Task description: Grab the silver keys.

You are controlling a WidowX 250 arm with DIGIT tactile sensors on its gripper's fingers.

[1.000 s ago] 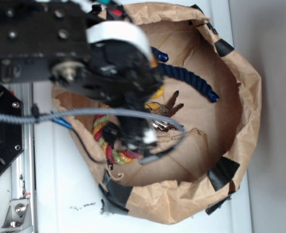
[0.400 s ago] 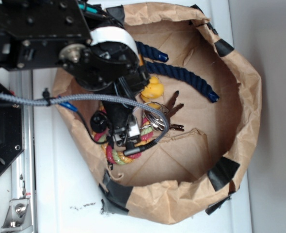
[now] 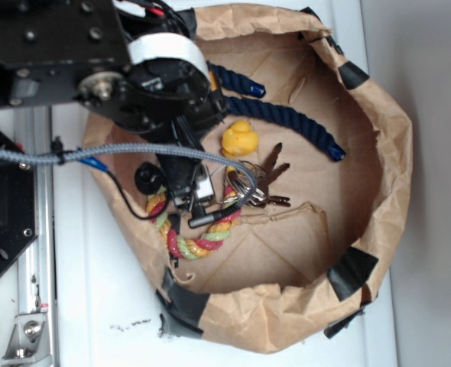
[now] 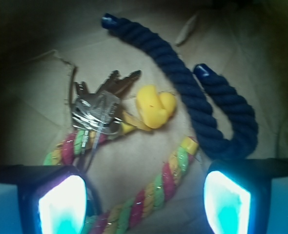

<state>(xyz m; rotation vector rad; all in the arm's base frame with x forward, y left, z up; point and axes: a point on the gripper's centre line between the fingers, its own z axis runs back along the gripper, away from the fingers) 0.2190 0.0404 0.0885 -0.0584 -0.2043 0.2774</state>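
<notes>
The silver keys (image 3: pixel 254 186) lie fanned on the floor of a brown paper bag, beside a yellow rubber duck (image 3: pixel 240 140). In the wrist view the keys (image 4: pixel 99 105) lie ahead and to the left, partly over the multicoloured rope (image 4: pixel 156 187). My gripper (image 4: pixel 144 202) is open, its two glowing pads wide apart, and the rope passes between them. It holds nothing. In the exterior view the gripper (image 3: pixel 191 195) hangs just left of the keys, over the multicoloured rope (image 3: pixel 199 243).
A dark blue rope (image 3: pixel 287 118) curves along the back of the bag and shows in the wrist view (image 4: pixel 202 102). The crumpled bag wall (image 3: pixel 394 153) with black tape patches rings everything. A grey cable (image 3: pixel 134 151) crosses in front of the arm.
The arm has moved down and to the left, uncovering the duck and the keys. The keys and ropes have not moved.
</notes>
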